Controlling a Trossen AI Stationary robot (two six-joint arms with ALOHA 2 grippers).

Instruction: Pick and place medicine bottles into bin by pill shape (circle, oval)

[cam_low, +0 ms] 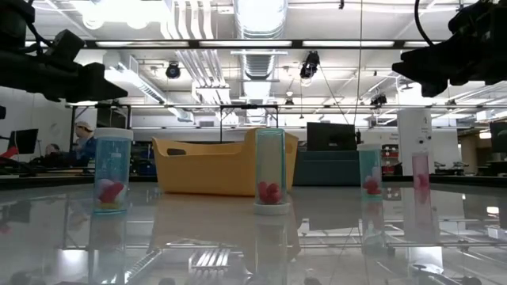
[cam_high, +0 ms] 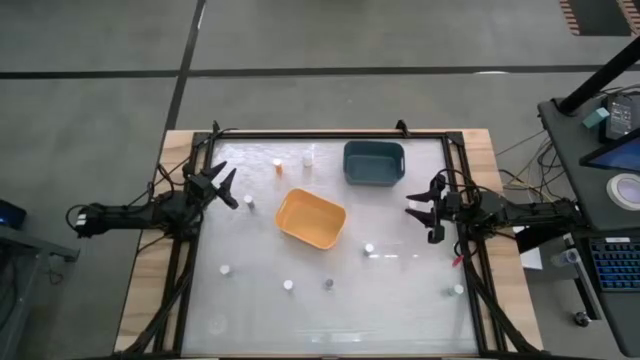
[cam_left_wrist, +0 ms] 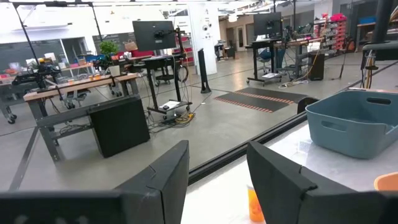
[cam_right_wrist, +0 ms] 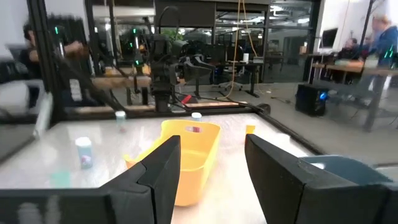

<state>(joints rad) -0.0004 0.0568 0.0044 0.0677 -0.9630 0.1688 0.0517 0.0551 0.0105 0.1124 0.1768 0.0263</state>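
Observation:
Several tiny medicine bottles stand upright on the white table: an orange one (cam_high: 278,167) and a white one (cam_high: 308,159) at the far side, one (cam_high: 248,201) close to my left gripper, and others (cam_high: 369,248) (cam_high: 288,285) (cam_high: 327,284) toward the near edge. The orange-yellow bin (cam_high: 311,219) sits mid-table, and the teal bin (cam_high: 374,163) sits behind it to the right. My left gripper (cam_high: 228,188) hovers open at the left edge. My right gripper (cam_high: 425,212) hovers open at the right edge. Both point level toward the middle and hold nothing.
A black frame rail (cam_high: 330,134) borders the table. One bottle (cam_high: 458,290) stands near the right rail and another (cam_high: 225,269) at the near left. In the low view, bottles (cam_low: 112,170) (cam_low: 270,172) (cam_low: 369,174) stand before the orange-yellow bin (cam_low: 214,165). A desk with screens (cam_high: 610,150) lies off to the right.

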